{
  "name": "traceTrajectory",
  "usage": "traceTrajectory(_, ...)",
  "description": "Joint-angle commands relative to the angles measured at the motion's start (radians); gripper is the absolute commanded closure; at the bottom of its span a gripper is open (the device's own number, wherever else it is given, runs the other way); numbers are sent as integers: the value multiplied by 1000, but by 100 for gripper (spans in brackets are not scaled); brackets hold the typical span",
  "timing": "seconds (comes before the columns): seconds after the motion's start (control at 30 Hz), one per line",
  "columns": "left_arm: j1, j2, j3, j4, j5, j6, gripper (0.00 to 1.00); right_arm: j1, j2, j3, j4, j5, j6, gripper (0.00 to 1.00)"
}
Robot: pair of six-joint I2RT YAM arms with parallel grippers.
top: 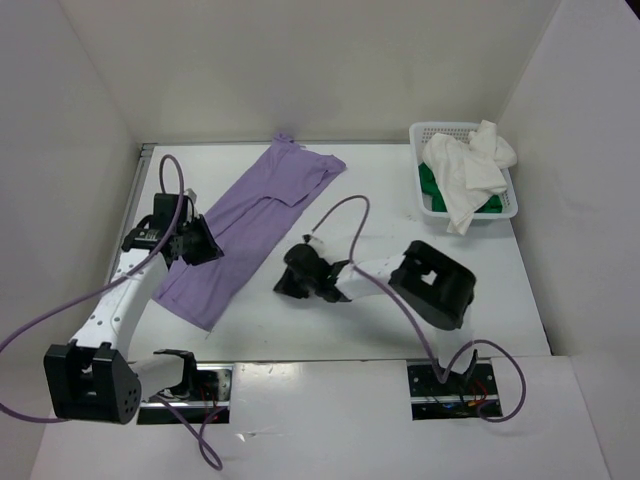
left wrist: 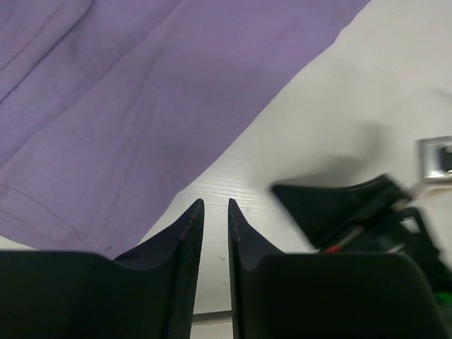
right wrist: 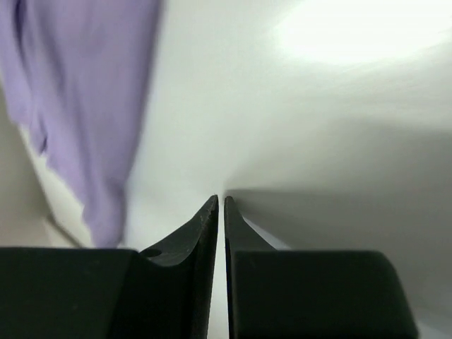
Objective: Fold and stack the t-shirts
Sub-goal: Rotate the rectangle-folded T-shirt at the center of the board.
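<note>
The lavender shirt (top: 250, 220) lies flat on the table in a long diagonal strip; it fills the upper left of the left wrist view (left wrist: 127, 99) and shows at the left of the right wrist view (right wrist: 85, 92). My left gripper (top: 208, 246) hovers over the strip's left edge, jaws nearly together and empty (left wrist: 215, 203). My right gripper (top: 284, 282) sits just right of the strip over bare table, shut and empty (right wrist: 219, 199). The white shirt (top: 465, 170) lies crumpled on the green shirt (top: 428, 185) in the basket.
The white perforated basket (top: 513, 208) stands at the back right corner. White walls enclose the table on the left, back and right. The right arm's black body (left wrist: 339, 208) shows beyond the left fingers. Purple cables loop from both arms.
</note>
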State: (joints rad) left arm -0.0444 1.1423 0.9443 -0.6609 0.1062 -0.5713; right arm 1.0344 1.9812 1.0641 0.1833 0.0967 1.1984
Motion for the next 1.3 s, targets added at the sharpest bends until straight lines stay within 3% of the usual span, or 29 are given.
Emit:
traceTrajectory(0.0,6,37,-7,46,30,37,73,-115,-128,-143,-76,-6,-129,88)
traceTrajectory(0.1,6,86,16,64,69,48,71,-180,-235,-213,-129,-28,-195,88)
traceTrajectory(0.23,6,109,37,75,35,70,69,-165,-285,-196,-130,-61,-204,70)
traceTrajectory(0.4,6,109,73,75,35,70,69,-88,-104,-41,-62,-107,-158,67)
traceTrajectory(0.6,6,100,93,66,70,70,66,6,121,169,-11,-160,-122,56)
traceTrajectory(0.83,6,80,74,66,81,59,66,67,318,397,-38,-183,-80,56)
traceTrajectory(0.9,6,80,74,66,81,59,66,67,349,428,-57,-183,-68,60)
traceTrajectory(0.93,6,80,74,66,81,59,66,67,361,451,-70,-183,-57,71)
traceTrajectory(1.07,6,80,74,66,81,59,68,67,345,442,-107,-132,-57,92)
traceTrajectory(1.2,6,89,56,66,102,79,68,40,211,282,-90,-107,-92,98)
traceTrajectory(1.27,6,102,33,75,115,79,68,-14,139,124,-58,-107,-103,98)
